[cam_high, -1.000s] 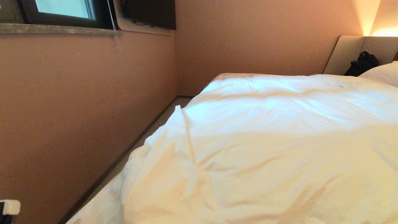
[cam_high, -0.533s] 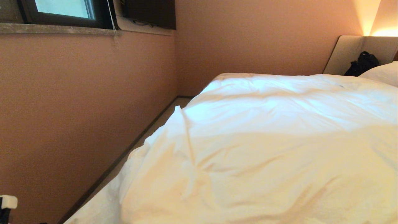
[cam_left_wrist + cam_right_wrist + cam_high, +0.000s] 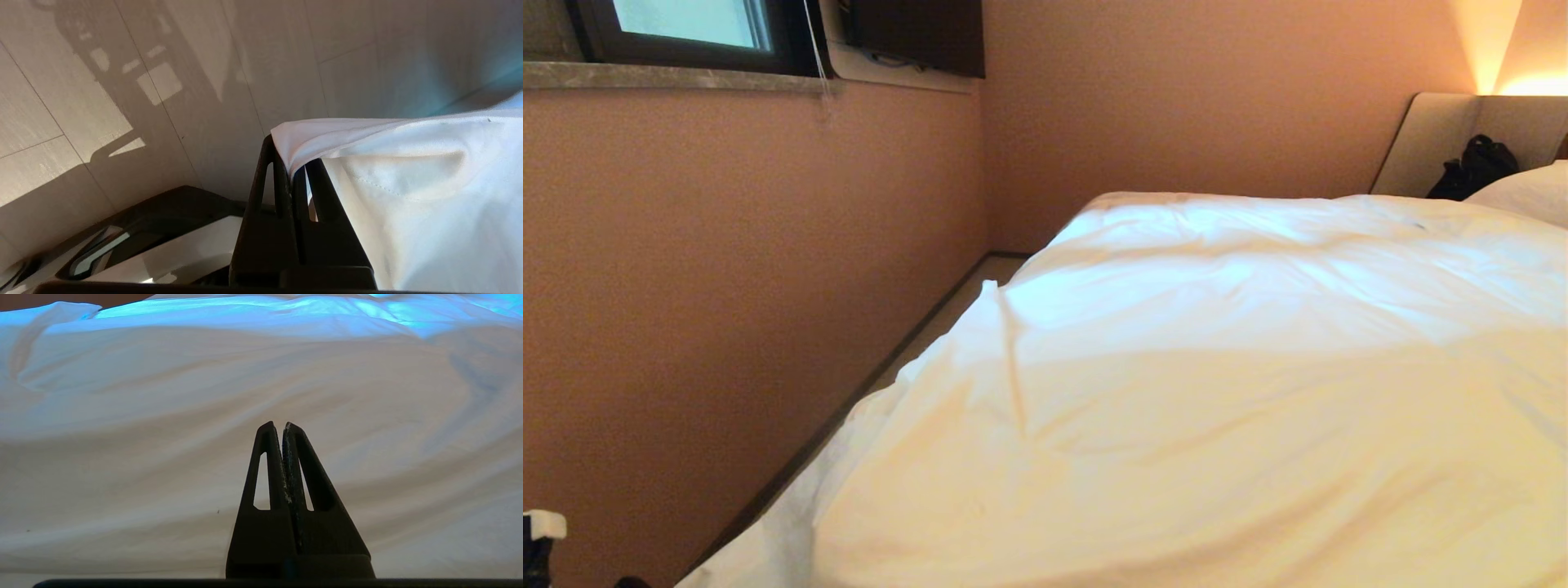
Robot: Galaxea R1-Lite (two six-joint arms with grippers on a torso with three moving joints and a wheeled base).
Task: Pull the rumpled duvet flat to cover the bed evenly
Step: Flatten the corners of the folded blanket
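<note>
Flattened since a moment ago, duvet (image 3: pixel 408 171) corner stays pinched in left gripper (image 3: pixel 291 163) above floor (image 3: pixel 122 102).

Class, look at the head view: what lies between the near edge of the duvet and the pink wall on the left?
In the head view, a narrow strip of floor runs between the duvet and the wall, with a dark skirting line along the wall's foot. Nothing else shows there.
</note>
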